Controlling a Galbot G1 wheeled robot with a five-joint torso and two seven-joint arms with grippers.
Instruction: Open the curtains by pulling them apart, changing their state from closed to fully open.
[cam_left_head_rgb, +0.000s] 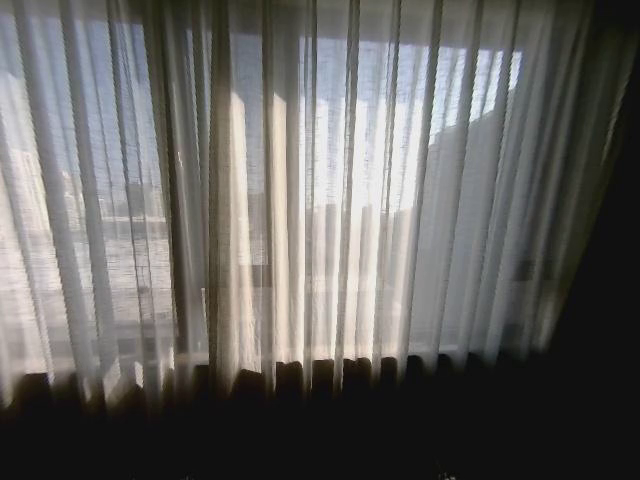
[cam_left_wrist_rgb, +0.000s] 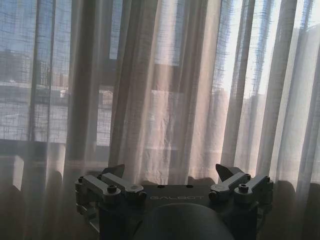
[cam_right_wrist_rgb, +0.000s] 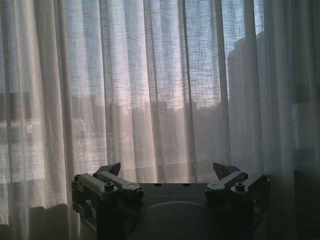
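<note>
The curtains (cam_left_head_rgb: 300, 200) hang shut across the whole window in the head view, sheer cream fabric in long vertical pleats with daylight behind. A thicker beige hemmed edge (cam_left_head_rgb: 225, 230) runs down left of centre, where two panels seem to meet. My left gripper (cam_left_wrist_rgb: 170, 172) stands open, its fingers spread wide, a short way in front of the curtains (cam_left_wrist_rgb: 165, 100) and holding nothing. My right gripper (cam_right_wrist_rgb: 170, 170) is open too, facing the pleats of the curtains (cam_right_wrist_rgb: 150, 90) without touching them.
Dark window frame bars (cam_left_head_rgb: 250, 180) and buildings show through the fabric. Below the curtain hem the head view is dark, and a dark wall or edge (cam_left_head_rgb: 615, 250) bounds the right side.
</note>
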